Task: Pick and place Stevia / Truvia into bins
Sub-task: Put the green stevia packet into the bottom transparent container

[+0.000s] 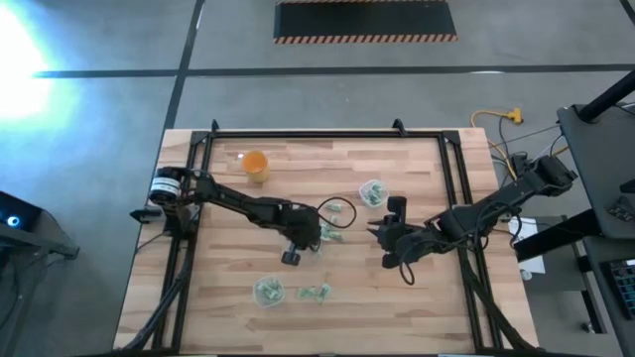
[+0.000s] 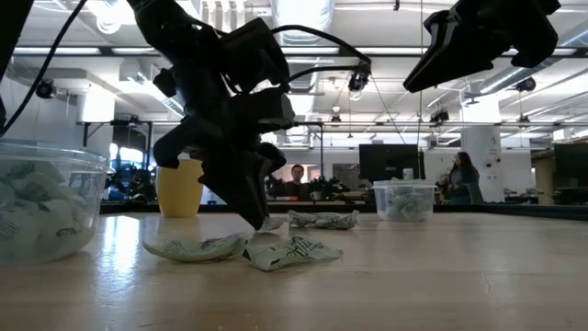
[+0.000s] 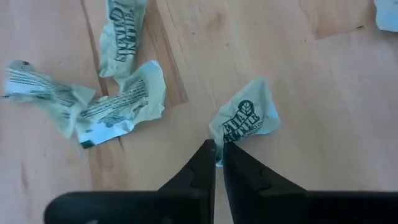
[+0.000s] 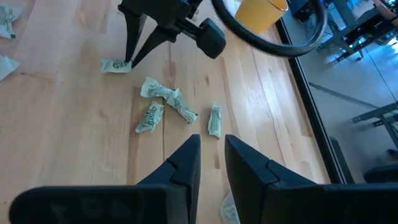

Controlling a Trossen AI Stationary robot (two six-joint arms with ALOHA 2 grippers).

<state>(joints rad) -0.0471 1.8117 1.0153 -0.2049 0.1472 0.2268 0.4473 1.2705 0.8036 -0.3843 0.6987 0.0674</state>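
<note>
A pale green Stevia sachet point(image 3: 244, 118), lying on the wooden table point(image 3: 323, 93) just beside three other sachets point(image 3: 93, 93), is pinched at its edge by the left gripper point(image 3: 218, 155), while the right gripper point(image 4: 212, 144) is held above the table with its fingers slightly apart.
</note>
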